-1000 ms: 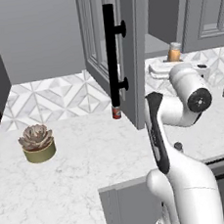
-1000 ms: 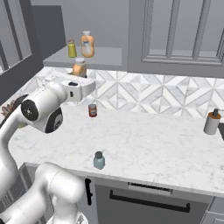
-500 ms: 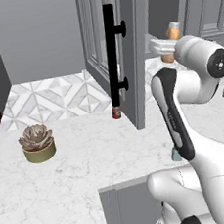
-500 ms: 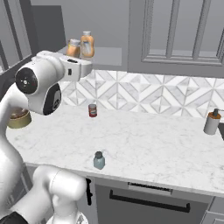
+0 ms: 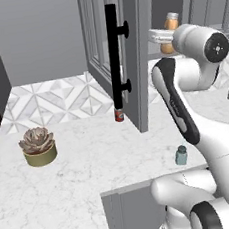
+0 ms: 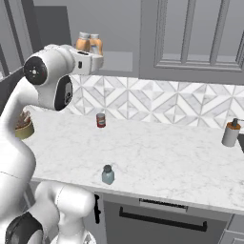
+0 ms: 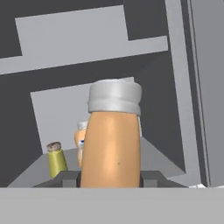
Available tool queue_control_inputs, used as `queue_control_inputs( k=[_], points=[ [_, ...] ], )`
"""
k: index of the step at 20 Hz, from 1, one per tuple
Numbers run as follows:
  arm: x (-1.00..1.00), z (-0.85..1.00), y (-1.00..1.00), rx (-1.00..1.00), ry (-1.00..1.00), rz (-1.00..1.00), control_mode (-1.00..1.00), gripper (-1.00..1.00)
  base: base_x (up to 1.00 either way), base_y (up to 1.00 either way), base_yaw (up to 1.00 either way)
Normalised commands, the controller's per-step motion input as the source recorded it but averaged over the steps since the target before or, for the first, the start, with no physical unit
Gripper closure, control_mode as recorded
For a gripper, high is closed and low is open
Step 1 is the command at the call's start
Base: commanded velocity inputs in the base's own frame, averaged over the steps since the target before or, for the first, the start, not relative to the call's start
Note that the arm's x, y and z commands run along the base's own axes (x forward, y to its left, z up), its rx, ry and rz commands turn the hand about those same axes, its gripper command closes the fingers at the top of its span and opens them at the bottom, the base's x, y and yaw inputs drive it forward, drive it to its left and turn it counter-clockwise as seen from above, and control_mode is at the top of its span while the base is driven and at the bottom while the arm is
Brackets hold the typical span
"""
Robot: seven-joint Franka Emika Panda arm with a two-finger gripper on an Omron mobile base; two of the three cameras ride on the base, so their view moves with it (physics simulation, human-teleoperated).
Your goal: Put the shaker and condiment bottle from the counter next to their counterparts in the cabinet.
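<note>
The gripper (image 7: 111,178) has its jaws pinched on the condiment bottle (image 7: 112,144), one dark fingertip at each side of the amber body low down; the tips themselves are mostly cut off at the bottom of the hand view, so how far they wrap the bottle is hard to make out. The bottle stands upright between the jaws, its long axis vertical and its pale cap pointing up, well above the fingertips. Beyond the jaws, inside the cabinet (image 5: 142,53), a second orange bottle (image 7: 81,144) is partly hidden behind the held one, with its cap, shoulder and a strip of its body showing to one side. Beside that, farther out from the jaws, stands a small olive-yellow bottle (image 7: 57,159) with a brownish top. In the right base view two orange bottles sit close together just past the hand at shelf height, and I cannot tell which of them is the held one, or whether its base touches the shelf. In the left base view the open cabinet door hides most of the shelf. The shaker (image 6: 108,175) stands upright, cap up, on the counter (image 6: 157,157), far below the jaws and near the front edge. A small red can (image 6: 100,120) stands farther back, near the tiled wall.
</note>
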Motion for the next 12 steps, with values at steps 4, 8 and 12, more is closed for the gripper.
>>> queue_control_inputs(
  k=[4, 8, 12],
  points=[
    [0.26, -0.22, -0.04, -0.02, -0.02, 0.08, -1.0, 1.0, 0.0, 0.0, 0.0],
    [0.17, -0.12, 0.0, -0.09, -0.1, 0.07, -1.0, 1.0, 0.0, 0.0, 0.0],
    [0.02, 0.0, 0.0, -0.17, -0.15, 0.01, -1.0, 1.0, 0.0, 0.0, 0.0]
  ],
)
